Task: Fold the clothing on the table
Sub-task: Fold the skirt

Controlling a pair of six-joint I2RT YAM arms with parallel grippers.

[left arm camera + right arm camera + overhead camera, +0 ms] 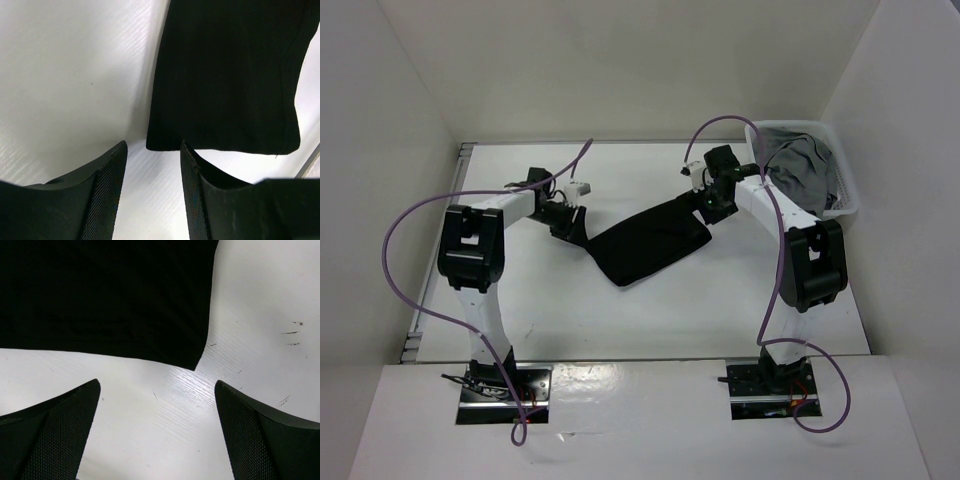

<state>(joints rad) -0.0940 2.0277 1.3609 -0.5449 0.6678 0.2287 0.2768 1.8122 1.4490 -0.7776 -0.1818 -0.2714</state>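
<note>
Left claw [152, 162] stands apart and empty, clothing [225, 75] at its twelve o'clock. Right claw [157, 395] gapes wide over the counter [260, 300].

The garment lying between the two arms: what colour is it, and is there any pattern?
The clothing is plain black with no print, seen best in the top external view.

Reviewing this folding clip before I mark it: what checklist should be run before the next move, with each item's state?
1. Black soft fabric garment wholly on the flat white table: ok.
2. Left gripper open, garment edge ahead: ok.
3. Right gripper open wide, garment corner ahead: ok.
4. Fabric inside either gripper: not ok, only bare table there.
5. Grey fabric garment in the white plastic basket, apart from the black one: ok.
</note>
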